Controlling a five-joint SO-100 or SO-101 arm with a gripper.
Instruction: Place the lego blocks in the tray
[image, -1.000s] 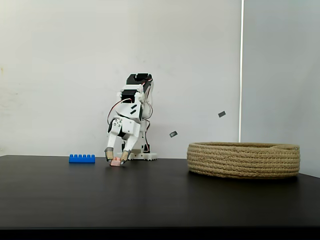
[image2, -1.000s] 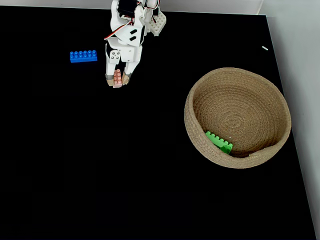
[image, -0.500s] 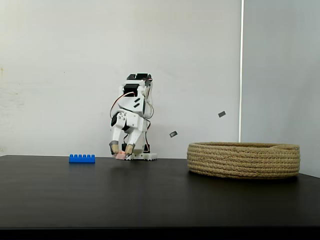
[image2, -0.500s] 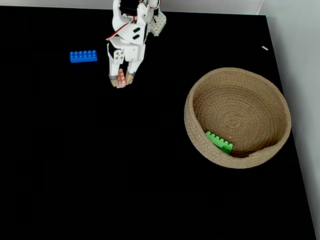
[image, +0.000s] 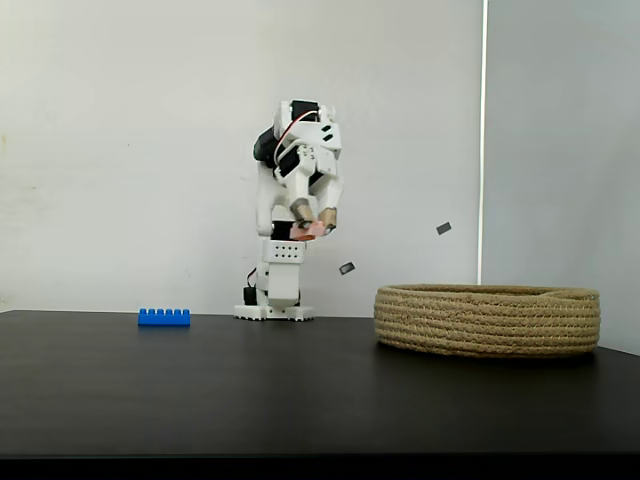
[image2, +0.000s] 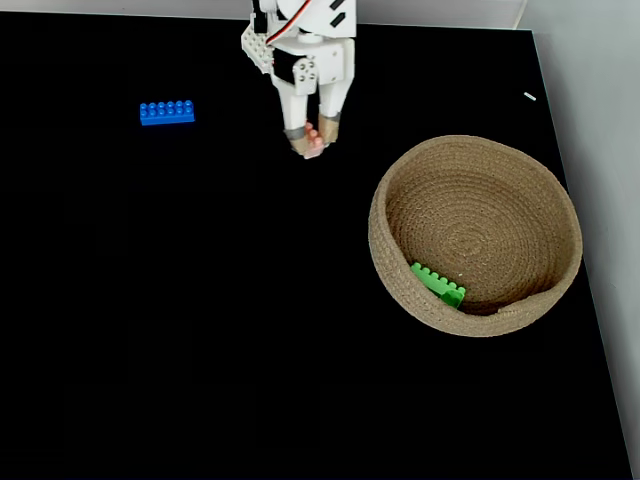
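Gripper: (image: 313, 222) raised well above the table in the side-on fixed view, its two tan-tipped fingers closed on the pink brick; in the top-down fixed view (image2: 312, 143) it points down the picture, away from the arm's base
Pink brick: (image: 311, 231) pinched between the fingertips, clear of the table; from above (image2: 314, 141) it shows as a small pale block between the two tips, poking out a little past them
Arm: (image: 296, 170) white, folded up tall over its base, with red wires looping at the top; from above (image2: 305, 55) it stands at the far edge of the table
Basket: (image: 488, 320) low, round, of coiled tan rope, resting on the table to the right of the arm in the side-on view; from above (image2: 382, 240) it lies right of and below the gripper, well apart from it, so the pink brick hangs outside the rim
Green brick: (image2: 438, 284) lying inside the basket, near its lower left wall in the top-down view
Blue brick: (image: 164, 317) flat on the table, left of the arm's base in the side-on view; from above (image2: 167, 112) well to the left of the gripper, studs up
Table: (image2: 200, 330) black and matt, with a white wall behind it (image: 120, 150) in the side-on view
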